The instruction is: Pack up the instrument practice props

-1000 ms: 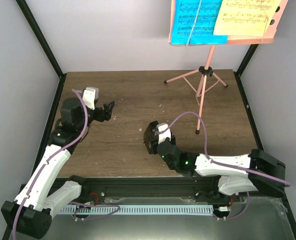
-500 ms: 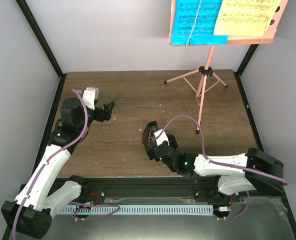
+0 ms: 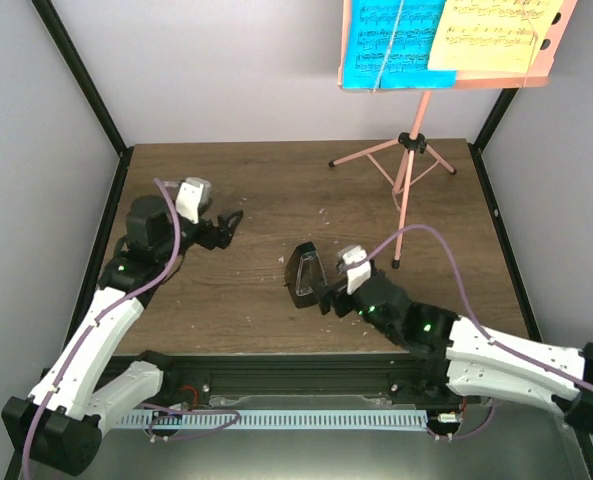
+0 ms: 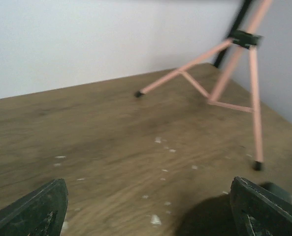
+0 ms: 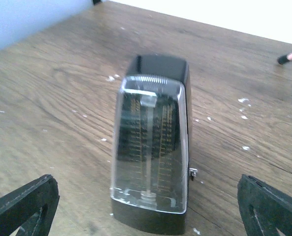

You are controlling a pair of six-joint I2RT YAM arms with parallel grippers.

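Note:
The black metronome (image 3: 301, 275) stands upright on the table's middle, its clear front cover facing my right wrist camera (image 5: 153, 157). My right gripper (image 3: 327, 298) sits just to its right, open wide; its fingers (image 5: 22, 206), well above the table, frame the metronome without touching it. The pink music stand (image 3: 408, 160) rests on its tripod at the back right. Its desk (image 3: 546, 70) carries a cyan page (image 3: 391, 40) and a pale-yellow page (image 3: 491, 35). My left gripper (image 3: 231, 225) hovers open over the table's left part, nothing in it. The tripod legs (image 4: 219, 73) show ahead of it.
Black frame posts stand at the back corners, one on the left (image 3: 81, 75). Grey walls close in the table on three sides. A pink stand foot (image 5: 291, 56) lies to the right beyond the metronome. Small white specks (image 4: 160, 140) dot the wood.
My right gripper has opened, let go of the metronome and drawn back a little to the right, its arm swinging outward. The left gripper has edged to the right.

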